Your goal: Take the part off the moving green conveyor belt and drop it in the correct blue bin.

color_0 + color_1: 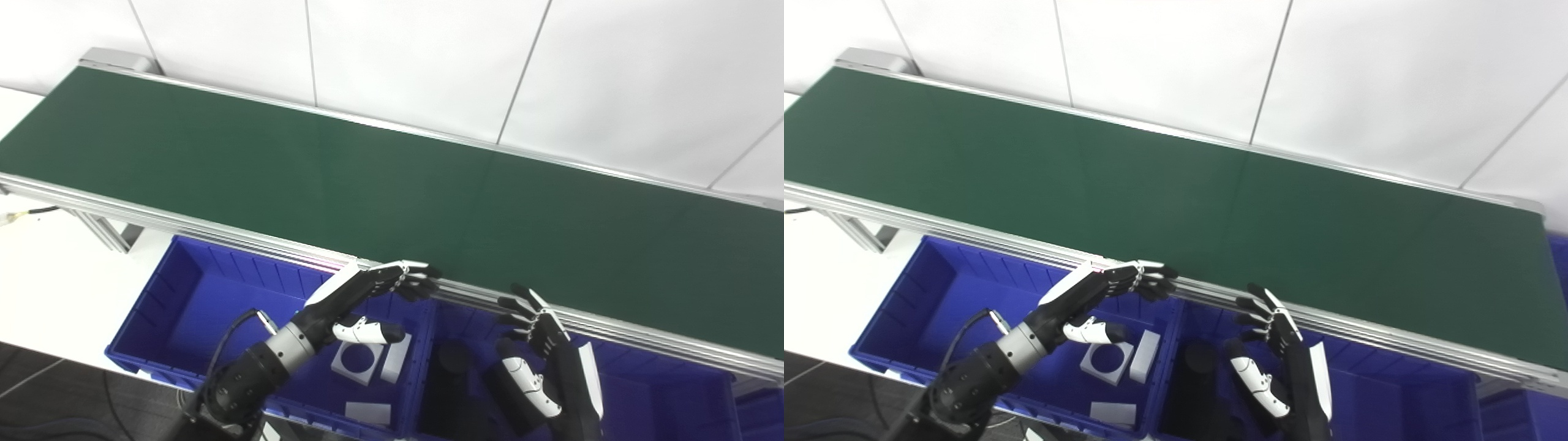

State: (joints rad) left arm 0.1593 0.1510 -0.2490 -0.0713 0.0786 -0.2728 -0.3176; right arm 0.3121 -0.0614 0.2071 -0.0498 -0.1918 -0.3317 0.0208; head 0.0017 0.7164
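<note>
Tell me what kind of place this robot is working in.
Probably a factory-style sorting station or lab mock-up: a long green conveyor belt with aluminium rails, blue bins below holding white parts, plain white wall panels behind.

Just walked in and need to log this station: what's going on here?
A humanoid robot is sorting parts from a green conveyor belt into blue bins. No part shows on the belt. The left robot hand and right robot hand hover open and empty by the belt's near rail, above the bins. The left bin holds white blocks, one with a round hole; the right bin holds a dark cylinder.
</note>
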